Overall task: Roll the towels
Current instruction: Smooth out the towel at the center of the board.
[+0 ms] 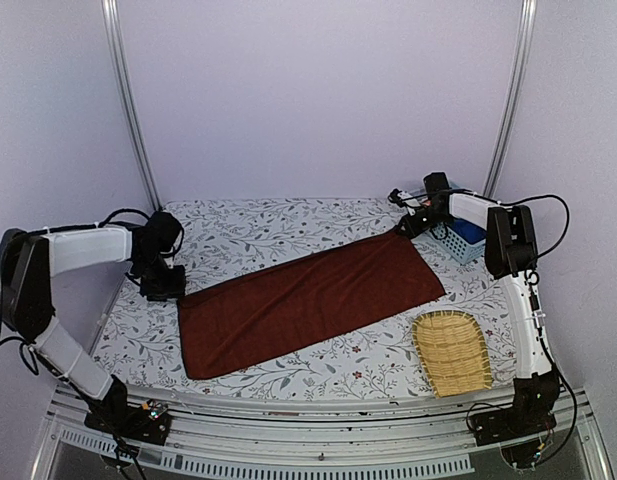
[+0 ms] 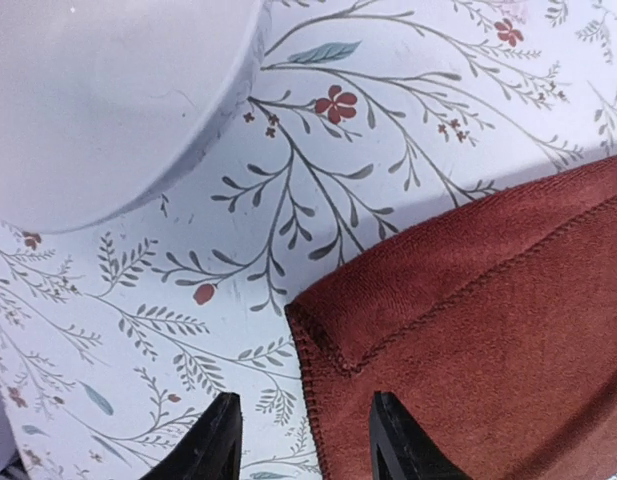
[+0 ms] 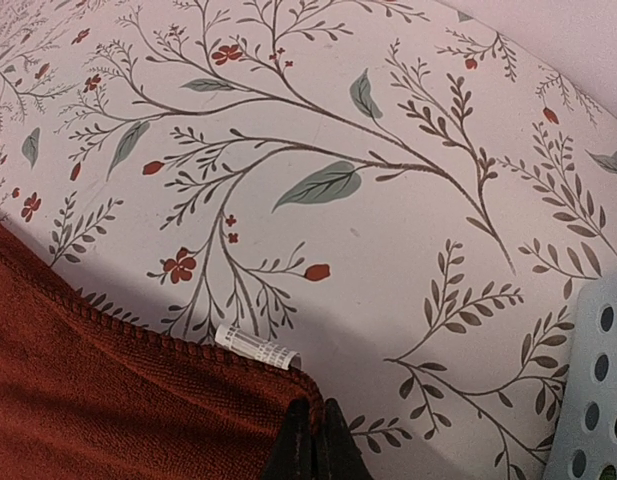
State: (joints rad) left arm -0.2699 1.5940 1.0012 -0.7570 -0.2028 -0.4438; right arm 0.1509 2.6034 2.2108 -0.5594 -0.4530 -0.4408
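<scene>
Nearest the lens in the left wrist view: left hand point(image 2: 306, 440) half open, one finger over bare table point(image 2: 138, 330), the other over the reddish-brown towel point(image 2: 488, 330), stitched corner between them, gripping nothing. Closed tight at the far right corner: right hand point(image 3: 313, 445), pinching the hem beside a small white label point(image 3: 256, 347). Spread flat and diagonal across the table, running from one hand to the other. Soft terry, light and limp; likely to sag and drag rather than hold shape, so best taken by the hemmed corners or along a short edge. Possibly a blue towel point(image 1: 469, 231) in the pale perforated basket point(image 1: 453, 248) by the right hand, too small to be sure. Woven tray point(image 1: 451, 350) just off the towel's near right side.
</scene>
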